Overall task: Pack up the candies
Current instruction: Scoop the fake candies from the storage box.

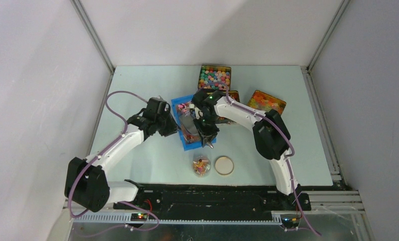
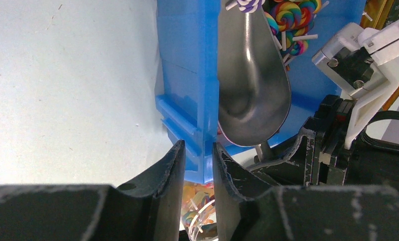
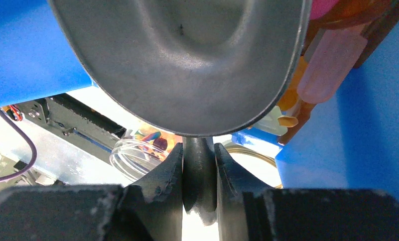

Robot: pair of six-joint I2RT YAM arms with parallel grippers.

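The candies (image 1: 187,107) lie at the far end of a blue tray (image 1: 186,144); in the left wrist view they (image 2: 287,17) look like small rainbow swirls with white sticks, and pink and orange wrapped ones (image 3: 327,70) show in the right wrist view. My left gripper (image 1: 173,125) is partly open and empty near the tray's left wall (image 2: 207,150). My right gripper (image 1: 207,134) is shut on the handle (image 3: 199,170) of a metal scoop (image 2: 252,90), whose bowl looks empty and lies over the tray. An open clear jar (image 1: 202,165) near the front holds a few candies.
The jar's round lid (image 1: 224,165) lies right of the jar. Behind the tray stand a tin of pastel balls (image 1: 215,78), a tin of orange jelly pieces (image 1: 266,102) and a third tin (image 1: 233,94) mostly hidden by my right arm.
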